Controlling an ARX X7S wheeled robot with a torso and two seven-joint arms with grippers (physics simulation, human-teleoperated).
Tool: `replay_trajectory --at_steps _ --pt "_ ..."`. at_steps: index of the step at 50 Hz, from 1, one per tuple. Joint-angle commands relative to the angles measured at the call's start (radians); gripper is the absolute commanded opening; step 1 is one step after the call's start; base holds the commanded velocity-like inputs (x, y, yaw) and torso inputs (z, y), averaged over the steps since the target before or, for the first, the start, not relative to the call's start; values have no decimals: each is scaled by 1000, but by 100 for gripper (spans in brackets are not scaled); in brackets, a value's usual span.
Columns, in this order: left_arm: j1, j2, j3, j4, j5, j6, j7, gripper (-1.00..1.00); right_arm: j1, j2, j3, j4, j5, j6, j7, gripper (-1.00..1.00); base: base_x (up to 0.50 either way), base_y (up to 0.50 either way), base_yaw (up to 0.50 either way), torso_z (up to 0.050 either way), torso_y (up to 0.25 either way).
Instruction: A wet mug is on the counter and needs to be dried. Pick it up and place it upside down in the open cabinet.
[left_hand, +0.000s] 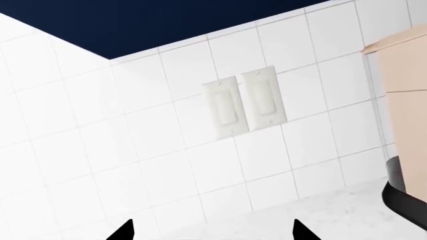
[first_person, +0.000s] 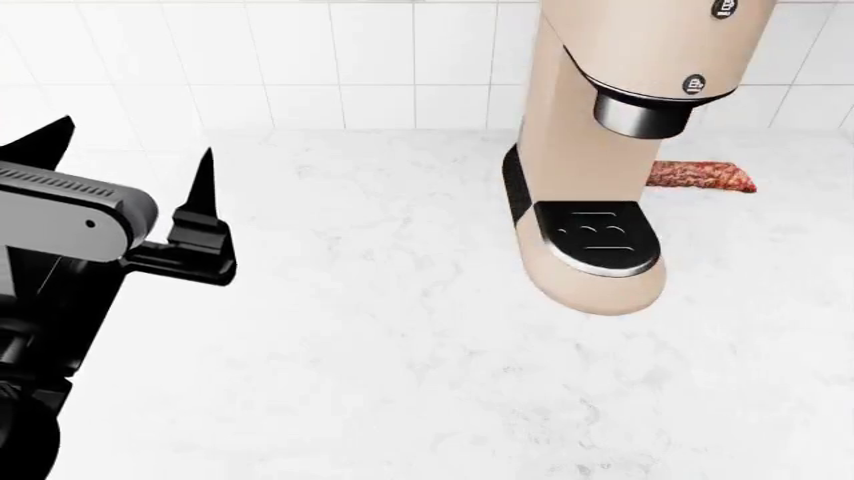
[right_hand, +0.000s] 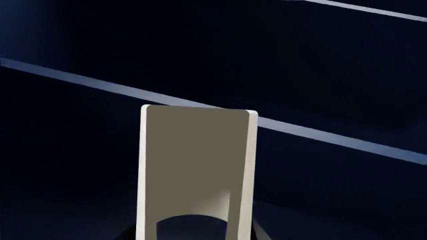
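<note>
In the right wrist view the cream-white mug (right_hand: 197, 165) stands out straight from my right gripper (right_hand: 197, 236). Dim dark fingers flank its sides, so the gripper is shut on it. A dark arc shows at the mug's near end; its handle is hidden. Around it is the dark navy cabinet interior (right_hand: 320, 75), crossed by a pale shelf edge (right_hand: 333, 141). The right gripper and the mug are out of the head view. My left gripper (first_person: 130, 150) is open and empty above the white marble counter (first_person: 400, 360); its tips also show in the left wrist view (left_hand: 213, 230).
A tall beige coffee machine (first_person: 601, 150) stands on the counter at back right, also in the left wrist view (left_hand: 400, 100). A reddish-brown piece (first_person: 703, 177) lies behind it. The white tiled wall carries two switch plates (left_hand: 243, 102) below a navy cabinet underside (left_hand: 167, 25).
</note>
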Motion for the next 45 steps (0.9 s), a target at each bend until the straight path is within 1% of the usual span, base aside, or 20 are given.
replay_trajectory --at_steps 1,9,18,26,45 --pt "29 -7 11 -8 27 25 9 100 83 -110 3 393 -99 -201 -75 -100 0 0 0 0 0" --pt "49 -14 4 -10 33 37 10 100 84 -155 3 553 -118 -291 -94 -100 0 0 0 0 0" --pt "55 -18 2 -15 38 44 10 100 30 -149 -9 583 -131 -317 -89 -100 0 0 0 0 0" --pt "61 -20 6 -17 42 50 10 100 31 -165 -11 732 -153 -398 -102 -100 0 0 0 0 1" --pt "60 -29 -6 -12 22 48 3 100 28 -185 -23 850 -169 -447 -124 -100 0 0 0 0 1"
